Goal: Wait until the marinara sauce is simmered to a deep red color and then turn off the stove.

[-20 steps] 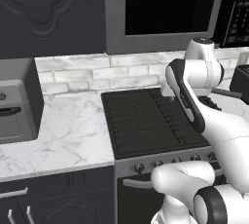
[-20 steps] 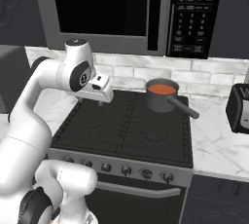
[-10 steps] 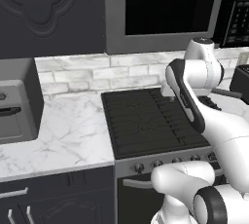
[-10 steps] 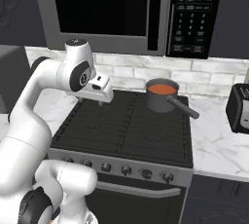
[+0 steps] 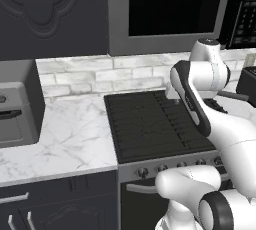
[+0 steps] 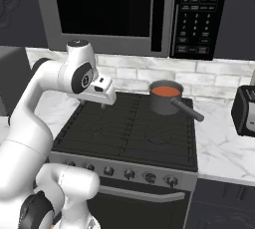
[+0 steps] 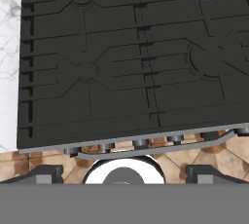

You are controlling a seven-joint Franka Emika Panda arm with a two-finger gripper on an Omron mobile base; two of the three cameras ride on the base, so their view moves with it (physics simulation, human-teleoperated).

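Left base view: the arm [image 5: 200, 89] rises over the stove [image 5: 150, 124].

Right base view: the marinara sauce [image 6: 166, 91] sits on the stove's back right burner, well right of the fingers [image 6: 102, 102].

Hand view: fingers [image 7: 41, 173] spread wide, empty, above the stove.

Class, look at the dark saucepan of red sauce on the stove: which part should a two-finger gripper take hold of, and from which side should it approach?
Grip the saucepan by its long handle, probably near mid-length. It juts out from the pot toward the front right of the stove, clear of the sauce. Coming down from above, with the fingers straddling the handle's narrow width, looks best.
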